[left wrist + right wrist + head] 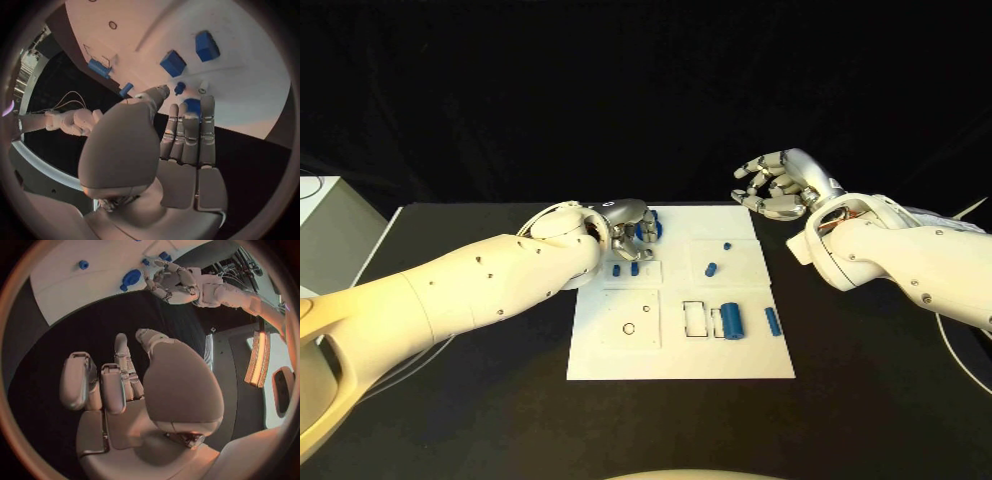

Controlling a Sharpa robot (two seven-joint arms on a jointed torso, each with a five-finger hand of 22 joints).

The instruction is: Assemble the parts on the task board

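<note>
The left robot hand (626, 222) covers blue parts (630, 268) at the board's (678, 360) far edge; its grasp is unclear. The right robot hand (773, 184) hovers empty, fingers loosely curled.

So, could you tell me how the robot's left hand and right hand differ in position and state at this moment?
The left hand is over the far-left corner of the task board, its fingers down among the blue parts; the right hand is beyond the board's far-right corner, over black table. The left hand's fingers reach towards the parts, while the right hand's are loosely curled and clearly hold nothing. Both are silver hands on white arms.
</note>
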